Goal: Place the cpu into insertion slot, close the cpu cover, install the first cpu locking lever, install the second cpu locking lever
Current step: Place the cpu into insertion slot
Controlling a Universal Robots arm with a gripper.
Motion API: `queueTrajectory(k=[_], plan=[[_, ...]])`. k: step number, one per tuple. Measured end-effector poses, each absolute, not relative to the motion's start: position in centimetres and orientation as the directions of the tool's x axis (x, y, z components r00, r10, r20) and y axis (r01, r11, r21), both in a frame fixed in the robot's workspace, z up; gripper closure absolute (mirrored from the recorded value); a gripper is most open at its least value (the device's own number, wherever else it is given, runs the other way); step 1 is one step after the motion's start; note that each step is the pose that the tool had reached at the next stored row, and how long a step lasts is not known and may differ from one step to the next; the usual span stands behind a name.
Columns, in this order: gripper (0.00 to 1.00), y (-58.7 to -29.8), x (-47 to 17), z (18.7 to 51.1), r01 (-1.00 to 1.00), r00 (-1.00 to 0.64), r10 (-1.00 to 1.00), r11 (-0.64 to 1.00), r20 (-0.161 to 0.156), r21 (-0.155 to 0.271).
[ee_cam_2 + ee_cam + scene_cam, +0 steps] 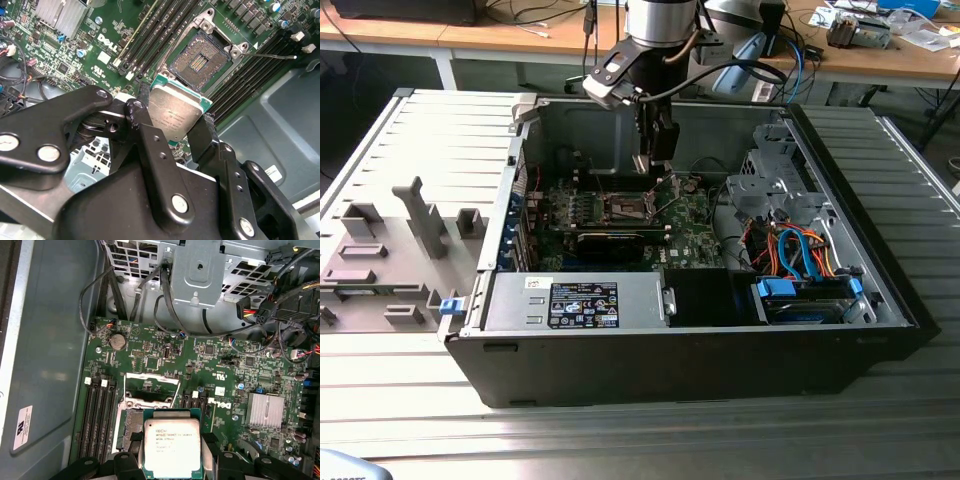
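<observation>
My gripper (175, 112) is shut on the cpu (172, 115), a flat square chip with a silvery top, its black fingers pinching two opposite edges. In the first wrist view the cpu (172, 445) hangs level above the green motherboard (165, 347) and covers part of the insertion slot (131, 427). The insertion slot (199, 60) lies bare, a dark recess with a metal rim, a short way beyond the chip. The cpu cover (152, 375) stands raised at the slot's far side. A thin locking lever (272, 56) sticks out from one corner. In the exterior view the gripper (655, 165) hangs inside the case over the slot (626, 207).
Black memory slots (165, 30) flank the socket on both sides. A finned heat sink (267, 410) and loose cables (270, 310) lie near it. The case holds a drive cage (770, 190), a power supply (575, 300) and a black card (610, 240); case walls (570, 120) surround the arm.
</observation>
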State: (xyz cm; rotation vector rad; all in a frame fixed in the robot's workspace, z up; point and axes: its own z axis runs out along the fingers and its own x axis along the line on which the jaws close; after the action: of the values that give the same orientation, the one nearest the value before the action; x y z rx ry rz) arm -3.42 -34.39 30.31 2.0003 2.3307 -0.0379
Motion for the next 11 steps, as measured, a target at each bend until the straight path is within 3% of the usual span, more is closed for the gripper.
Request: queueTrajectory(k=[11], plan=[[0.45,-34.39,-3.42,30.07,0.991,-0.127,0.99,0.129,-0.069,0.027]])
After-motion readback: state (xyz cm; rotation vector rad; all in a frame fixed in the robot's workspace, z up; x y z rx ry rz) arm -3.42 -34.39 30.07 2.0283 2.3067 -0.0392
